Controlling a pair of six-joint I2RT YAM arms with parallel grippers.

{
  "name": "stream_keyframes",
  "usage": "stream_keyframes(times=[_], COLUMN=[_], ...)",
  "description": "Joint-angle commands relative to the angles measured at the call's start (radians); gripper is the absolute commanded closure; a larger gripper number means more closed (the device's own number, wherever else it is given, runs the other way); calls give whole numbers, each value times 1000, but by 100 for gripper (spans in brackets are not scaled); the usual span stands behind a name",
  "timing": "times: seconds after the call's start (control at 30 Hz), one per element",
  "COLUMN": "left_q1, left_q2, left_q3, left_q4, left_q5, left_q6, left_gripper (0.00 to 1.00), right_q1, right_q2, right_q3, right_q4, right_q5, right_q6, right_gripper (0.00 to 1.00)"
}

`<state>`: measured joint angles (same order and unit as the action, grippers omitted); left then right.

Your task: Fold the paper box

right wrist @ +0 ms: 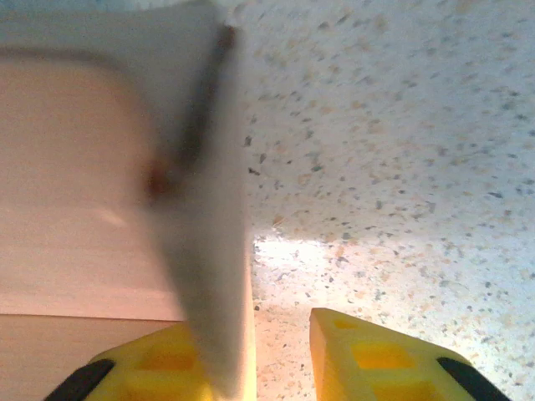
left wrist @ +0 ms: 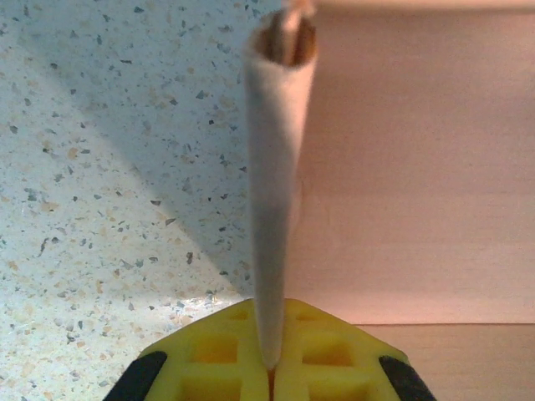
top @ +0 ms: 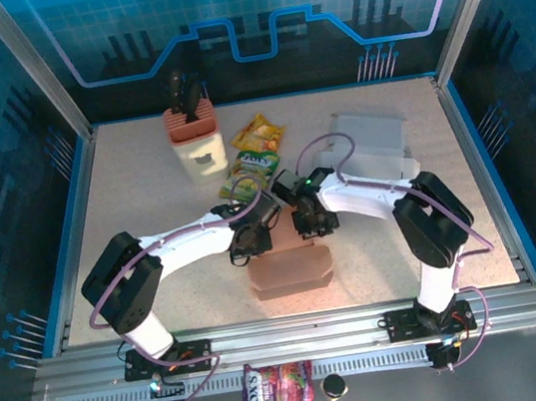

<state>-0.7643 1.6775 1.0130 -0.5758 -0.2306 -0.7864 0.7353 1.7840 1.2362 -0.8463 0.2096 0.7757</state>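
Note:
The pink paper box [top: 292, 270] lies partly folded at the table's middle, between the two arms. My left gripper [top: 252, 239] is at its far left edge. In the left wrist view the left gripper [left wrist: 272, 372] is shut on an upright box flap [left wrist: 276, 167], seen edge-on, with the box's flat panel [left wrist: 418, 167] to the right. My right gripper [top: 310, 222] is at the far right edge. In the right wrist view the right gripper [right wrist: 280, 359] is open; a blurred flap [right wrist: 209, 251] leans against its left finger, with a clear gap to the other finger [right wrist: 368, 355].
A cream holder with black tools [top: 196, 141] stands at the back left, with snack packets [top: 256, 152] beside it. A pale folded box [top: 371, 145] lies at the back right. A candy bag [top: 277, 393] and a small dark cap [top: 333, 386] rest beyond the front rail.

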Motion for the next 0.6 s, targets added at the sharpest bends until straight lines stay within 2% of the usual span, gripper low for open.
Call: stream_keyframes(times=[0.0, 0.1, 0.2, 0.33, 0.57], left_q1=[-2, -2, -2, -1, -2], left_q2=[4, 6, 10, 13, 21], left_q3=[-18, -16, -12, -5, 2], left_q4=[-56, -57, -56, -59, -62], left_q5=[-7, -5, -2, -2, 0], left_q6=[9, 12, 13, 16, 19], left_gripper=[100, 100, 100, 100, 100], right_q1=[-41, -59, -76, -83, -75], right_q2=[-74, -93, -68, -17, 39], right_q3=[7, 21, 52, 84, 97], right_q4=[8, 31, 29, 21, 32], right_q5=[-12, -20, -23, -13, 3], right_q6=[-31, -54, -74, -96, -96], right_gripper=[60, 53, 51, 55, 68])
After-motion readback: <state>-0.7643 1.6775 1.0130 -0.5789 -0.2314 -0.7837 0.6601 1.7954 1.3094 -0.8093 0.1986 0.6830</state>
